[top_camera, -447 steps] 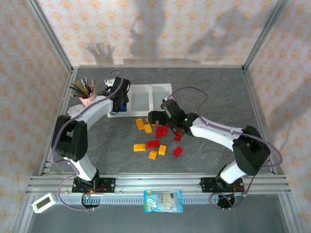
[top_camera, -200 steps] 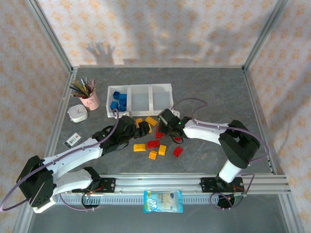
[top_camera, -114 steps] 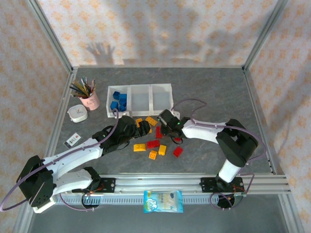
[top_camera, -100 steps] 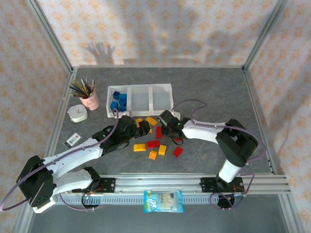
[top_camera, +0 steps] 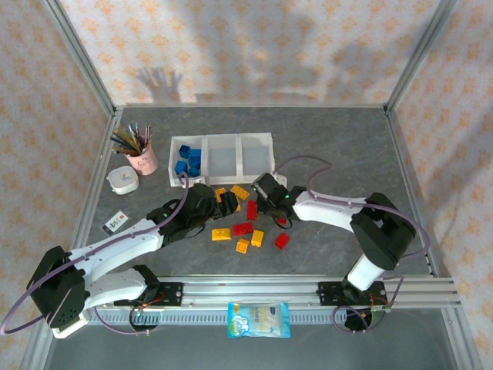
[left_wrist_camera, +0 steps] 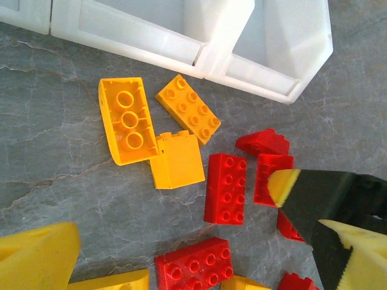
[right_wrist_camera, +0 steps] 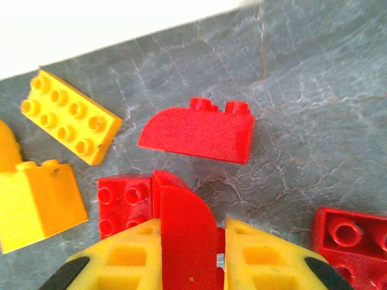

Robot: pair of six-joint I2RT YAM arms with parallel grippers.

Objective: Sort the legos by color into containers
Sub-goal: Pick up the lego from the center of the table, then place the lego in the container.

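Three joined white containers stand at the back; blue legos lie in the left one. Red and yellow legos are scattered on the table in front. My right gripper is low over the pile's upper right and shut on a red curved brick, held on edge. Another red curved brick lies just ahead of it. My left gripper hovers open over the pile's left side, above a red brick and yellow bricks. Its pads are wide apart and hold nothing.
A pink pencil cup and a white round dish stand left of the containers. A small card lies near the left rail. A packet rests on the front rail. The two grippers are close together over the pile.
The left arm has swung from the left container down to the pile. The right gripper stays at the pile's upper right while its elbow has shifted slightly right.
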